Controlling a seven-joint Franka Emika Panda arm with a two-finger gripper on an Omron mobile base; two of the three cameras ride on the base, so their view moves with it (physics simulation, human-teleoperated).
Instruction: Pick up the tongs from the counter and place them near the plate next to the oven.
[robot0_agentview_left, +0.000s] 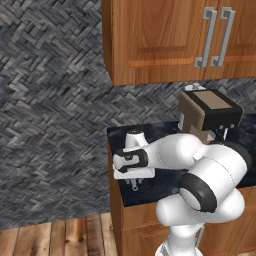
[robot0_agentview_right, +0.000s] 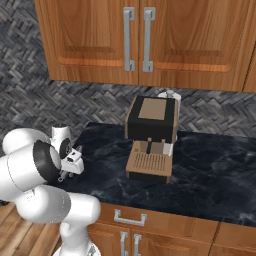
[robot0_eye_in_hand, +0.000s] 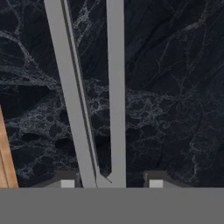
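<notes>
We see the slim silver-grey metal tongs (robot0_eye_in_hand: 94, 109) in the hand view, their two long thin arms running away from the camera and meeting in a joint right between the two small finger tips. They lie over the black marble-like desk (robot0_eye_in_hand: 175, 87) with its faint white veining; whether they rest on it or are lifted just clear we cannot tell. The jaws (robot0_eye_in_hand: 108, 183) stand apart on either side of the joined end, wider than the tongs, and we cannot tell whether they touch the metal.

In the base views the jaws (robot0_agentview_left: 134, 184) point down at the near left corner of the desk (robot0_agentview_right: 210, 170), close above its surface. To the right and farther back on the desk stands a boxy brown and black coffee machine (robot0_agentview_right: 151, 137) with a slatted tray at its front. Above it hang brown wooden wall cabinets (robot0_agentview_right: 140, 35) with silver handles, against a grey herringbone tiled wall (robot0_agentview_left: 50, 110). A wooden plank floor (robot0_agentview_left: 55, 237) shows at the lower left.
</notes>
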